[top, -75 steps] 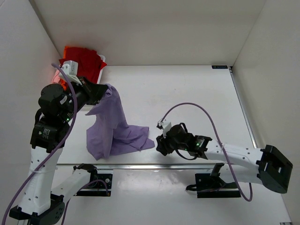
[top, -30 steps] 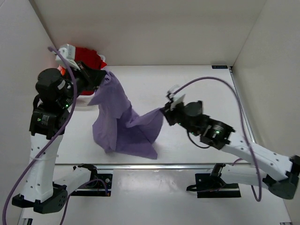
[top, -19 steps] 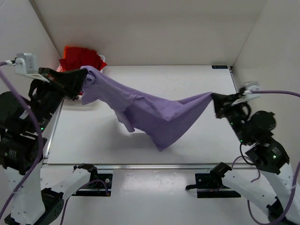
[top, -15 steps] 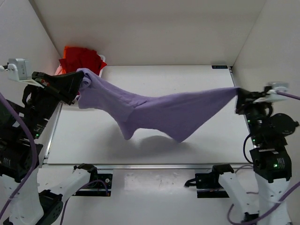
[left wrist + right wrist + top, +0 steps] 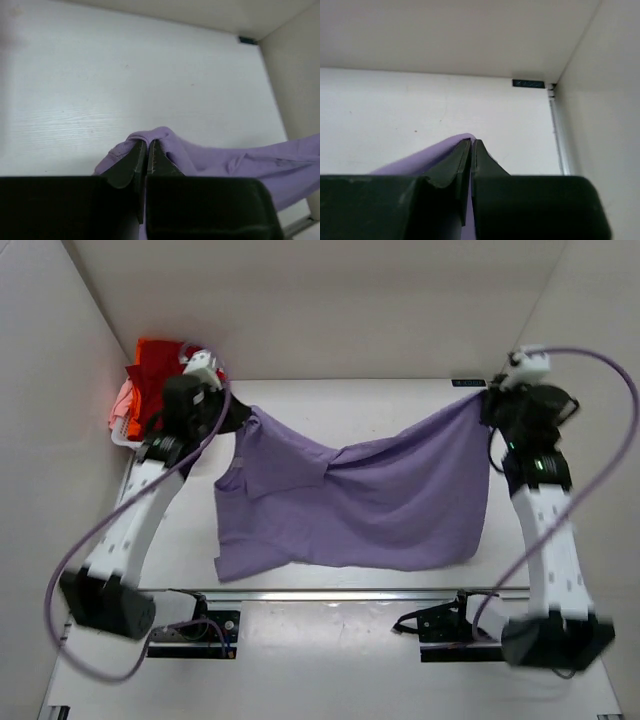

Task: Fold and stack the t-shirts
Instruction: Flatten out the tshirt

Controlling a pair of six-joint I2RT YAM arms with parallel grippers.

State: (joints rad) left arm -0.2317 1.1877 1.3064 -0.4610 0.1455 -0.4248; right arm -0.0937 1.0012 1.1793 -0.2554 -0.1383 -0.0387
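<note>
Top external: the lavender t-shirt hangs stretched wide between the two arms. Its top corners are held up toward the far side of the table, and its lower edge trails toward the near edge
Left gripper: clamped on the shirt's upper-left corner at the far left. In the left wrist view the jaws are pressed together with a bunch of purple cloth poking out at the tips
Right gripper: pinching the opposite top corner, far right, close to the side wall. In the right wrist view the jaws are closed with a sliver of lavender caught between them
Cloth: not flat, with a diagonal crease running across the middle and the left side rumpled. Whether the lower edge touches the table is hard to tell
Other shirts: a red t-shirt is heaped in the far-left corner with a pale pink t-shirt beside it, both behind the left arm and well apart from the lavender one
Step in hand: looks like the spread-out, getting the shirt laid flat before any fold; no fold made, nothing stacked
Next move: likely lower both corners together onto the table, keeping the cloth taut so the crease pulls out, then let go and regrip for the first fold
Watch for: slack in the middle setting that crease into the lay
</note>
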